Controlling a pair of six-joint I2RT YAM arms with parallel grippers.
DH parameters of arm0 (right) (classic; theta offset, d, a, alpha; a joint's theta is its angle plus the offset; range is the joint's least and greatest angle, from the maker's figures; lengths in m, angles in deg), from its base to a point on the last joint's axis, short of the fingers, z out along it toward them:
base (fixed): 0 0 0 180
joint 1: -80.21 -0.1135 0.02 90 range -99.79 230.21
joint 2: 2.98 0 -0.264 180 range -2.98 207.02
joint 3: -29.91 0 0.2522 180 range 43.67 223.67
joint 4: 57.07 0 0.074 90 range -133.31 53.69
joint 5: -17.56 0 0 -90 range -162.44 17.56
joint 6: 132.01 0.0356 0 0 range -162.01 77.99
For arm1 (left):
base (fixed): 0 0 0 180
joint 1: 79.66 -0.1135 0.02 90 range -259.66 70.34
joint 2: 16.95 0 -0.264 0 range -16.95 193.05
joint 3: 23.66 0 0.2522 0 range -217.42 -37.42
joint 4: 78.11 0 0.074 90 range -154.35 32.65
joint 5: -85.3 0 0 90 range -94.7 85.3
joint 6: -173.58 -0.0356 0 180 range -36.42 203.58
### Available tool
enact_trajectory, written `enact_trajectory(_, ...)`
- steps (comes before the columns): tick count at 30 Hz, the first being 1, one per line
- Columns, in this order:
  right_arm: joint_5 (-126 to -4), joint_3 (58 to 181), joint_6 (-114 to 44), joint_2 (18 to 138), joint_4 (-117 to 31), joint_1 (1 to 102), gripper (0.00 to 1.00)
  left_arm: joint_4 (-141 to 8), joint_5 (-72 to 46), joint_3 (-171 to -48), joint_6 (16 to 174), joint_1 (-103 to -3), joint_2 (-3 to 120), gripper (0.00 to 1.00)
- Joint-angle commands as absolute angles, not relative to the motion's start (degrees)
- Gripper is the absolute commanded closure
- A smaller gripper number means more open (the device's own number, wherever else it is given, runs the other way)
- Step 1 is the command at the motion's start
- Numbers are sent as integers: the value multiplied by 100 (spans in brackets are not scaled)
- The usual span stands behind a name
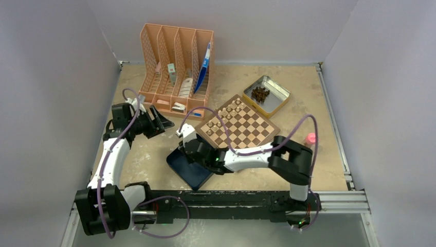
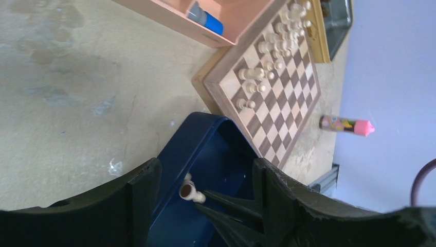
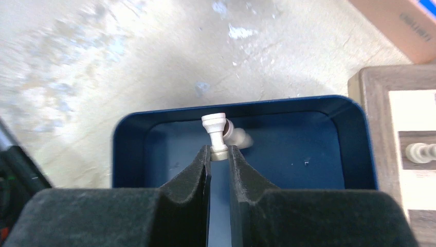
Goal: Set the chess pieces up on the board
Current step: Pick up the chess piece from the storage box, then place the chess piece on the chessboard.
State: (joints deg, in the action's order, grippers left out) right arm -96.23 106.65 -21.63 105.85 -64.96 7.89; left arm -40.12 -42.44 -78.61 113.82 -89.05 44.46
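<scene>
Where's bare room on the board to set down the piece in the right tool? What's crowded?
Free: the board squares toward the tin and pink-capped tube, all bare; also tabletop between the blue tray and left tool. Crowded: the two rows along the edge facing the organizer, lined with chess pieces.

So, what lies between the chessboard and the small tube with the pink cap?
Nothing lies there: the left wrist view shows only bare tabletop between the board and the tube.
</scene>
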Motion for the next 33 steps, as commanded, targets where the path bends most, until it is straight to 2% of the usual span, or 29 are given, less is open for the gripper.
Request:
enact_trajectory(1,-9358,10494,-2230,9756,-6326,955,88,-4494,-5208,-7829,11021,-8952,4369,36)
enact_trajectory(13,-8029,9931,-2051,8314,-5736,1653,89,-4387,-6635,-7895,11124,-8828,4374,45)
enact_trajectory(21,-7092,9763,-1878,7777,-5379,2025,89,-4584,-6369,-7819,11237,-7652,4386,51)
enact_trajectory(33,-6255,9376,-1749,7225,-5351,2154,90,-4614,-6688,-7717,10875,-7308,3985,54)
